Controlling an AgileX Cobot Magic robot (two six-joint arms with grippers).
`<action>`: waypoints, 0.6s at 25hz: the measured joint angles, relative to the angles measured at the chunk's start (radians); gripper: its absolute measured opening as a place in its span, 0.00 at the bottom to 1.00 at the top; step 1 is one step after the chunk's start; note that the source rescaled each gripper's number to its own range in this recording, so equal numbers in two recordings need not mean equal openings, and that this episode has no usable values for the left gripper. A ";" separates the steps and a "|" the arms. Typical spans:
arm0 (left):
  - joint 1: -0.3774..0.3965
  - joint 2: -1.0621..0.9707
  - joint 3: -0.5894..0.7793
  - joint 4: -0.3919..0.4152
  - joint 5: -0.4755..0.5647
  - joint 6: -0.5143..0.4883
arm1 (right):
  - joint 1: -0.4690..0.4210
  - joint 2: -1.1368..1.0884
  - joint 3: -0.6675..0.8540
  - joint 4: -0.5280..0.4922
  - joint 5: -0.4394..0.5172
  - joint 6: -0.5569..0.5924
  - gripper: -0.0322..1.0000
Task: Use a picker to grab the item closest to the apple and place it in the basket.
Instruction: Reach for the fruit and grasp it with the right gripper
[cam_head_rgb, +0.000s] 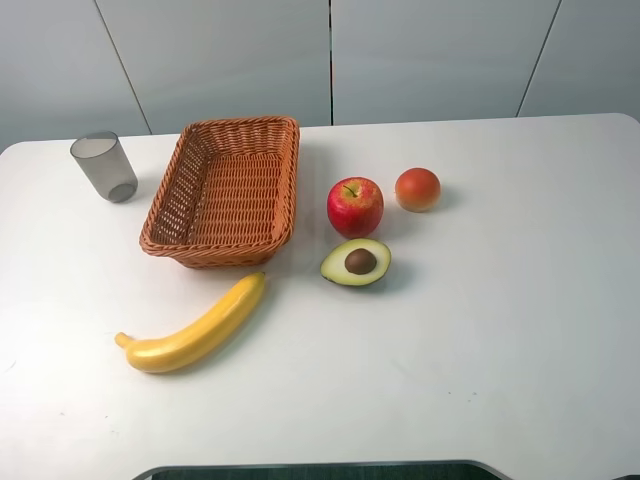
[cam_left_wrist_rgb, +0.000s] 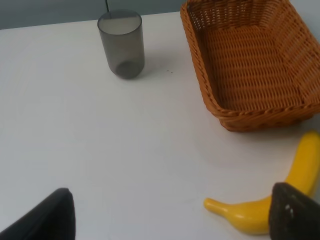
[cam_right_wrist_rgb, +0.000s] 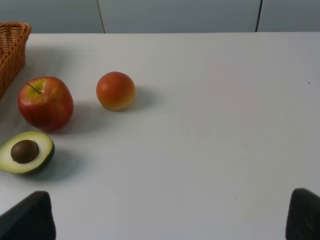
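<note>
Both wide-spread, left pincer (cam_left_wrist_rgb: 172, 214) and right pincer (cam_right_wrist_rgb: 166, 216) over white table (cam_head_rgb: 500, 350), grey wall (cam_head_rgb: 430, 60).

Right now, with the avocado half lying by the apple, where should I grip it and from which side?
Come straight down from above with the right gripper. The avocado half lies flat, cut face and pit up, so only its green skin edge offers purchase. Probably close on its two narrow ends, where the table is bare; the apple crowds its far side.

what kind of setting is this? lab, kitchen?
Probably a lab test bench, not a kitchen: white table, plain grey wall panels, and an apple and halved avocado beside a wicker basket.
</note>
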 joint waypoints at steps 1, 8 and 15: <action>0.000 0.000 0.000 0.000 0.000 0.000 | 0.000 0.000 0.000 0.000 0.000 0.000 1.00; 0.000 0.000 0.000 0.000 0.000 0.000 | 0.000 0.000 0.000 0.000 0.000 -0.002 1.00; 0.000 0.000 0.000 0.000 0.000 0.000 | 0.000 0.000 0.000 0.000 0.000 -0.002 1.00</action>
